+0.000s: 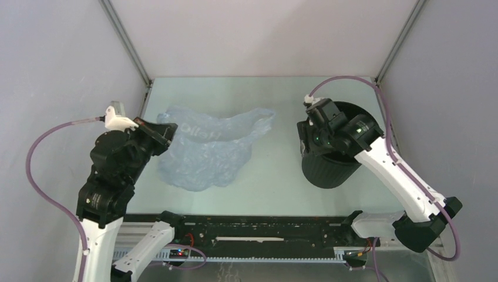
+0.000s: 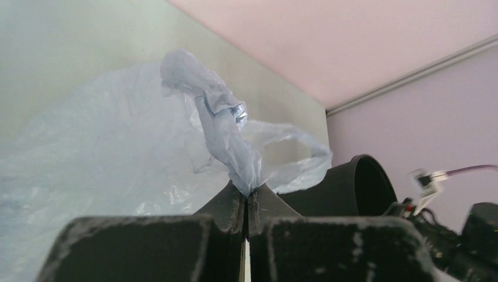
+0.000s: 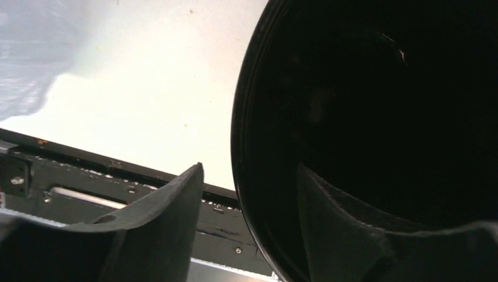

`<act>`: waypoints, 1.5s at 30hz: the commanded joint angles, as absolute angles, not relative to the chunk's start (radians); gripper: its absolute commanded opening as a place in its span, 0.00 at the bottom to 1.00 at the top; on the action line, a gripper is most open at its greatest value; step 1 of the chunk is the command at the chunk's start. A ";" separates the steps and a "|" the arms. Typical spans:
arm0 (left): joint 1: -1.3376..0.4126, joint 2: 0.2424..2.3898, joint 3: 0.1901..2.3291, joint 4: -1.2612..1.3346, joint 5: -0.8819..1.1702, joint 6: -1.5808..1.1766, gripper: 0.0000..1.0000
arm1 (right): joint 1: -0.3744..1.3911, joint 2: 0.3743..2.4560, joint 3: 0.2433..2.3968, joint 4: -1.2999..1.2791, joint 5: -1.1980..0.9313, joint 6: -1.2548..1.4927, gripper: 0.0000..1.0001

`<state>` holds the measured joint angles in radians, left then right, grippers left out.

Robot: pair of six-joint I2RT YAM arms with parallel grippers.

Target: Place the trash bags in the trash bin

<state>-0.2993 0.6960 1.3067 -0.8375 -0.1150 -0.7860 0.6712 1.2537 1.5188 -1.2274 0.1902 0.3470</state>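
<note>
The pale blue trash bag (image 1: 211, 150) lies spread on the table's left half, white lettering on top. My left gripper (image 1: 169, 133) is shut on a bunched corner of the bag at its left edge; in the left wrist view the film (image 2: 226, 129) rises from between the closed fingertips of that gripper (image 2: 249, 191). The black trash bin (image 1: 330, 170) stands at the right and also shows in the left wrist view (image 2: 358, 188). My right gripper (image 1: 306, 140) is open astride the left side of the bin's rim (image 3: 246, 147). One finger (image 3: 170, 223) is outside, apart from the wall, and the other is inside.
The black rail of the arm mounts (image 1: 264, 226) runs along the near table edge. Grey enclosure walls close in on the left, back and right. Bare tabletop (image 1: 276, 158) lies between bag and bin.
</note>
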 commanded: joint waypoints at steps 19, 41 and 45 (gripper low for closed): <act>-0.303 0.718 1.810 -0.930 -0.405 -0.570 0.00 | 1.024 1.523 1.634 -0.862 0.030 0.274 0.02; -0.302 0.763 1.943 -0.605 -0.056 -0.713 0.00 | 0.775 1.425 1.899 -0.642 -0.383 0.744 0.96; -0.302 0.764 1.931 -0.566 0.056 -0.726 0.00 | 0.760 1.470 1.871 -0.393 -0.409 0.938 1.00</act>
